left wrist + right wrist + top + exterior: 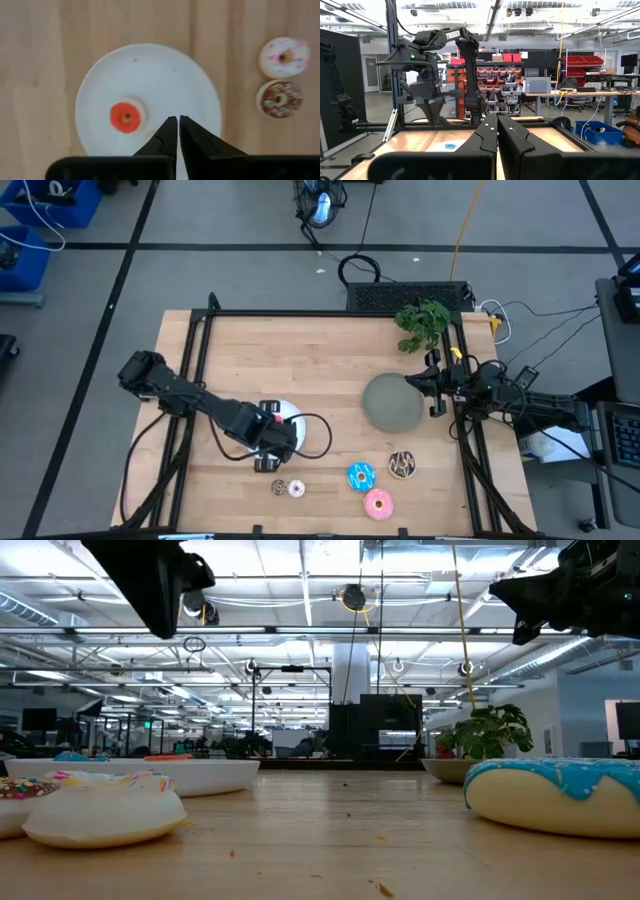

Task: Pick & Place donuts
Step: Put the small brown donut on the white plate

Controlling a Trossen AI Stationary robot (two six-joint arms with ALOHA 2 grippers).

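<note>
The wooden table [300, 350] is seen from above, with the grey plate [392, 402] near its right side and the white plate [150, 75] toward the front left. The left gripper [178, 125] is held above the white plate, fingers together and empty. The right gripper [497, 125] is parked beside the grey plate, fingers together. A pink-iced donut [378, 503], blue-iced donut [360, 476] and chocolate donut [402, 464] are grouped at the front. A small red donut [125, 116] lies on the white plate; a small whitish donut [285, 56] and a small brown donut [278, 98] lie just beside it

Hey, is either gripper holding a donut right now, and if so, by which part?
Nothing is held. The left gripper is shut and empty above the white plate; the right gripper is shut and empty too.
</note>
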